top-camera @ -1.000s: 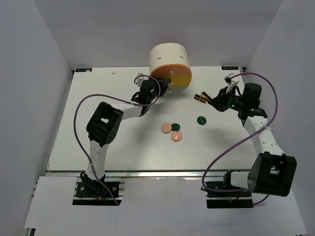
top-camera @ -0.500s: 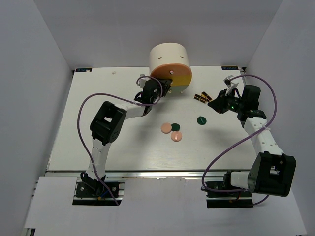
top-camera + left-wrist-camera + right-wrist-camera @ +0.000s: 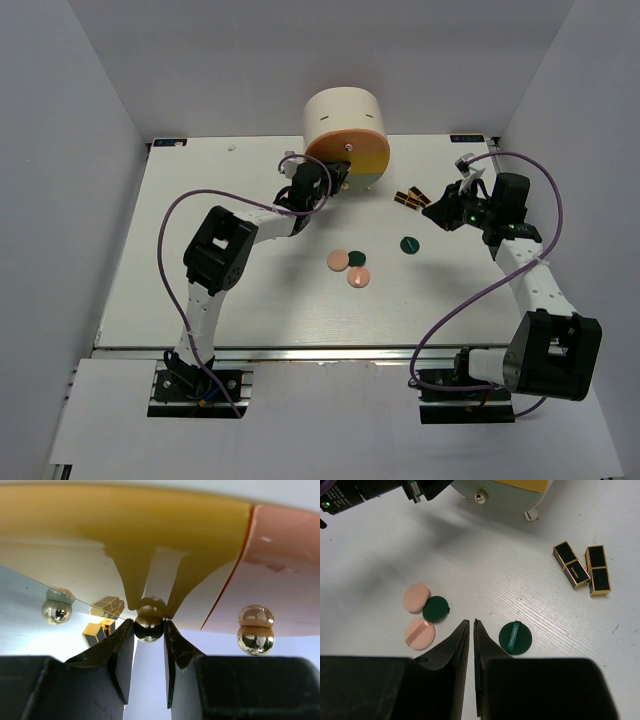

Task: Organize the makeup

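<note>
The makeup lies on the white table (image 3: 200, 280). Two pink discs (image 3: 339, 260) (image 3: 359, 277) and a dark green disc (image 3: 355, 259) sit together mid-table, and another green disc (image 3: 408, 243) lies to their right. Two black-and-gold lipstick tubes (image 3: 410, 197) lie beside the cabinet. My left gripper (image 3: 149, 622) is shut on the gold knob (image 3: 149, 630) of the yellow drawer (image 3: 125, 530). My right gripper (image 3: 471, 622) is shut and empty, held above the table near the lipsticks. The lipsticks (image 3: 572, 571) lie just to the left of its fingertips.
The cream cylindrical cabinet (image 3: 345, 120) stands at the back centre. Its orange drawer (image 3: 285, 570) is beside the yellow one and has its own gold knob (image 3: 256, 630). A third knob (image 3: 56, 611) shows at the left. White walls enclose the table.
My left gripper shifted slightly at the cabinet front and closed on the knob. My right gripper shifted slightly.
</note>
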